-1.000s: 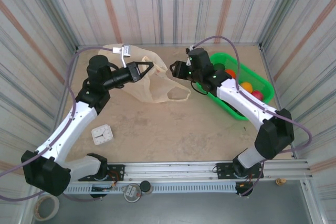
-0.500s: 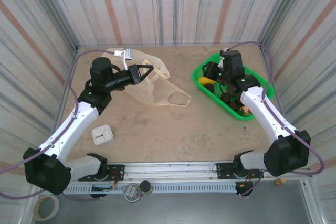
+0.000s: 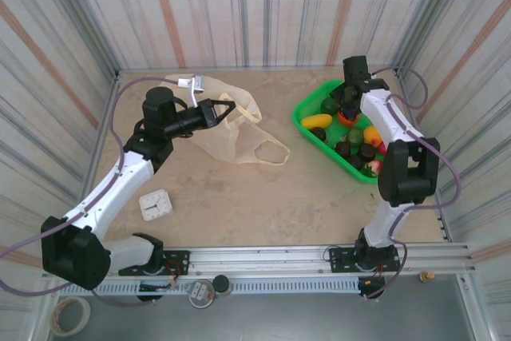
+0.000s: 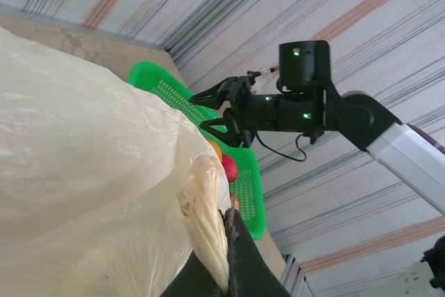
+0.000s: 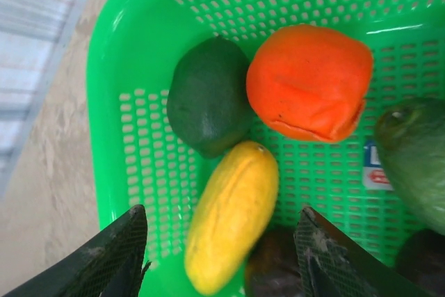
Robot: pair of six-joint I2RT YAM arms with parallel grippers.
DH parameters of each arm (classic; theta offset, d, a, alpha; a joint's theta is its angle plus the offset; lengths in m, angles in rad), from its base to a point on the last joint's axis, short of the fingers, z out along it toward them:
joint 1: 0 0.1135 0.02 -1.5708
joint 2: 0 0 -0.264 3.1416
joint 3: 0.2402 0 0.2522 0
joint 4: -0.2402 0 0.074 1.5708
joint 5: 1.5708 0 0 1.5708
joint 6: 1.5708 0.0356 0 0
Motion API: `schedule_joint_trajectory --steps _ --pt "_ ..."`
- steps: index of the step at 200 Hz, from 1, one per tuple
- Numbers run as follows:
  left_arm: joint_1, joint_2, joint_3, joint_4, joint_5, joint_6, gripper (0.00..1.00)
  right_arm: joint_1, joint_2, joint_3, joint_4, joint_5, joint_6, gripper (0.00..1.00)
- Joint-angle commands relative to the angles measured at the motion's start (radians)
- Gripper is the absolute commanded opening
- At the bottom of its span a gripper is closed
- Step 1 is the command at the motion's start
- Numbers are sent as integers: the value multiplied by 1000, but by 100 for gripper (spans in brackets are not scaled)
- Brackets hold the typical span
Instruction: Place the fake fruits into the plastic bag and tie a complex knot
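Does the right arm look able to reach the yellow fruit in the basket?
Probably yes: the open right tool hangs above the basket, the yellow fruit lies below between its fingers, and nothing lies on top.

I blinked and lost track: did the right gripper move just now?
Yes: the right gripper went right, from beside the plastic bag to over the green basket.

Counted: one plastic bag point(image 3: 227, 137); one green basket point(image 3: 300, 113); fake fruits point(image 3: 317, 120) about ten (piled, tally uncertain). Ahead of the right gripper point(image 5: 222, 211): one yellow fruit point(image 5: 233, 224), one dark green fruit point(image 5: 207, 102), one orange fruit point(image 5: 309, 81).
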Motion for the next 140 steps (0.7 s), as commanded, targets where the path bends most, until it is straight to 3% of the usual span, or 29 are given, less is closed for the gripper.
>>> schedule_joint_trajectory --steps 1,39,96,116,140 --pt "7 5 -13 42 27 -11 0 -13 92 86 -77 0 218 59" --pt "7 15 -6 45 37 -7 0 -7 239 210 -119 -11 315 67" --pt "7 19 -6 46 44 -5 0 -8 399 392 -178 1 305 73" --pt "7 19 -7 46 43 -3 0 -10 447 436 -209 4 305 83" --pt "7 19 -6 45 42 0 0 -8 481 451 -217 8 310 82"
